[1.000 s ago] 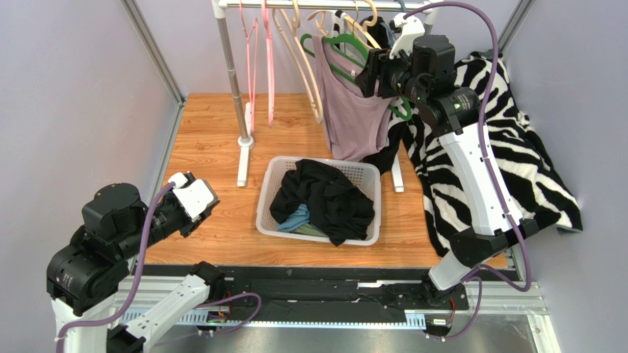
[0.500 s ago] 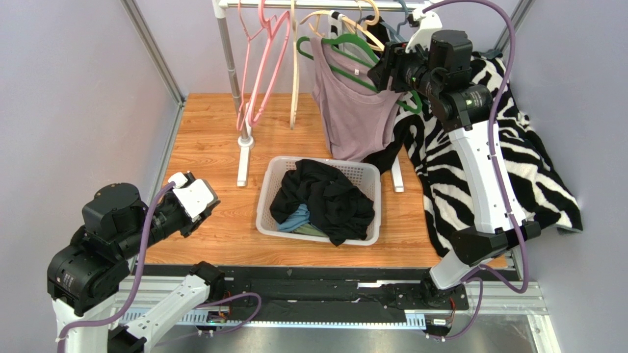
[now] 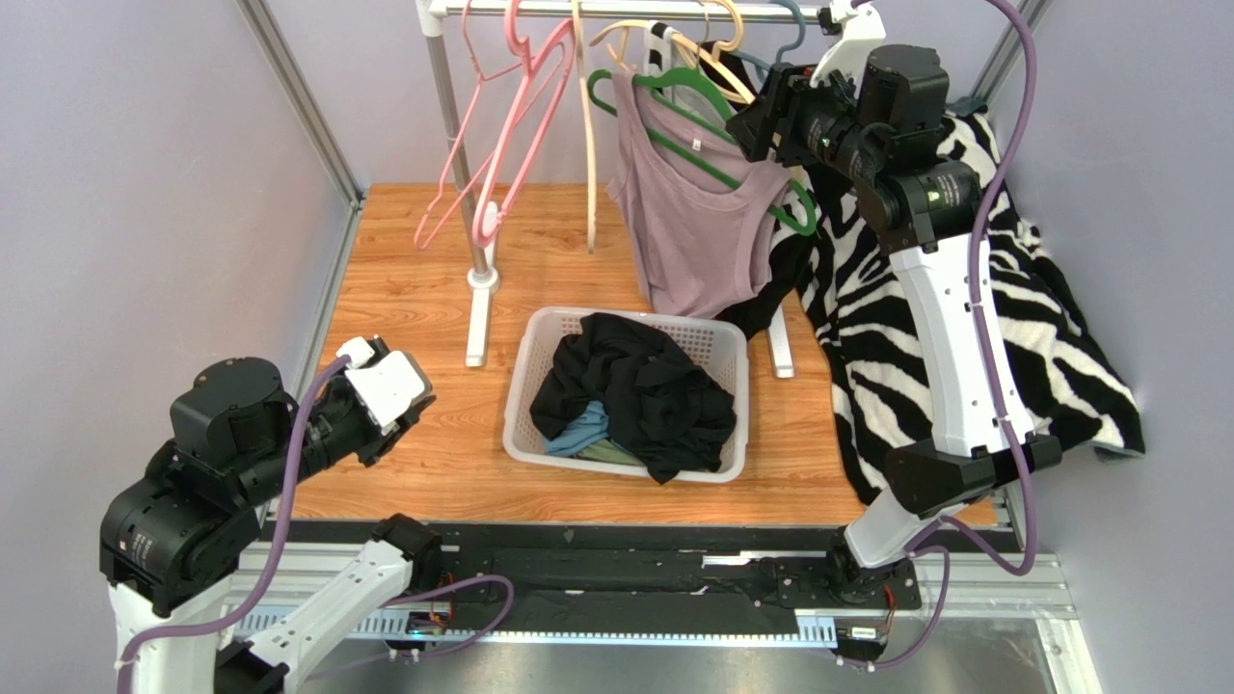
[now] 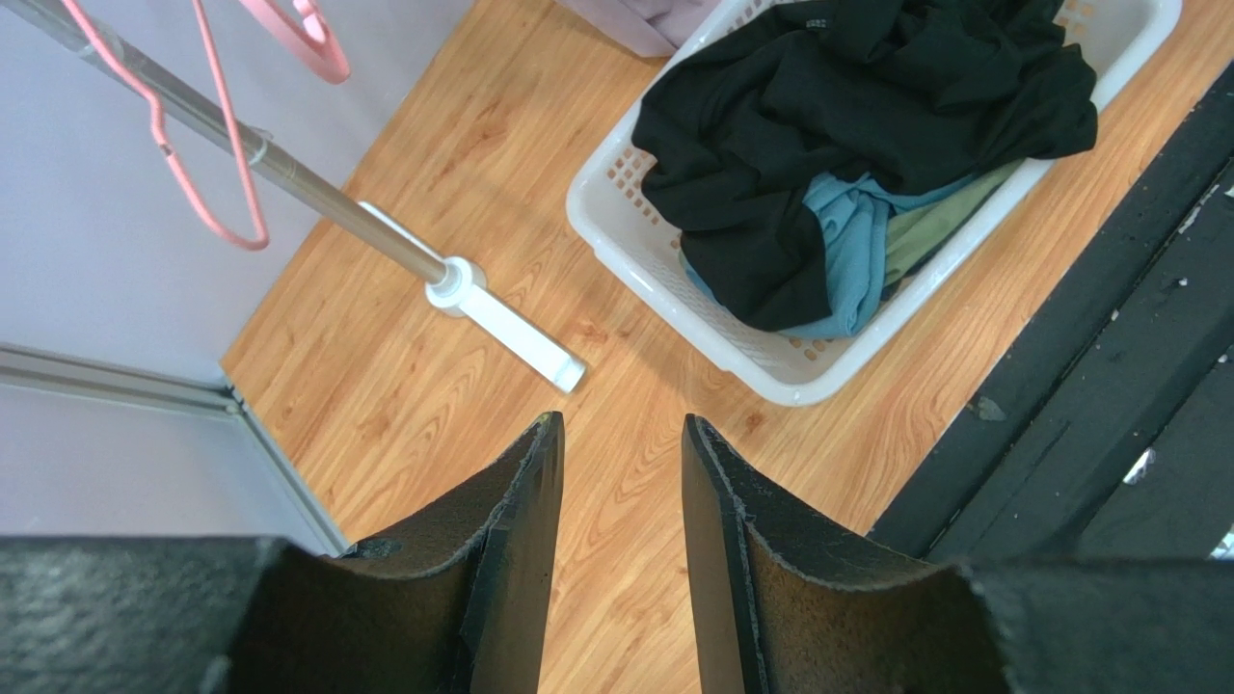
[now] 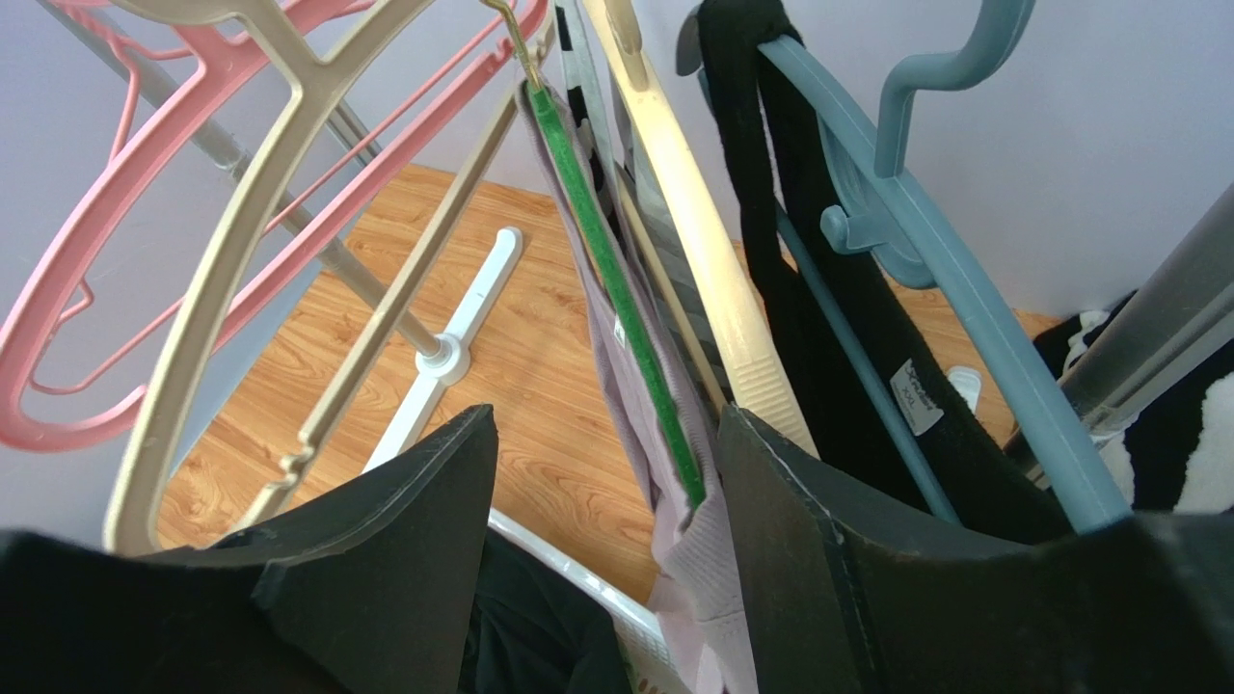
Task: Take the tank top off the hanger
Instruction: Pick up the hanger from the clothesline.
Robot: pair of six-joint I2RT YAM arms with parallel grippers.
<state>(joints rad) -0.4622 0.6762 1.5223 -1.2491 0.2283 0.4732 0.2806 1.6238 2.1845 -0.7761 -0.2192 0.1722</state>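
Tank top point(image 3: 695, 232) hung on green hanger point(image 5: 614, 282) at rail point(image 3: 623, 9), strap straddled by right gripper point(image 5: 609, 420), jaws apart, nothing clamped. Left gripper point(image 4: 620, 434) jaws apart, empty. Risk: hanger arm pinched with strap, whole hanger dragged off rail.

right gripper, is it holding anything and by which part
Nothing clamped: the right gripper stands open astride the green hanger and the tank top strap.

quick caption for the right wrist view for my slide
Right gripper, fingers open, on either side of the green hanger carrying the mauve tank top.
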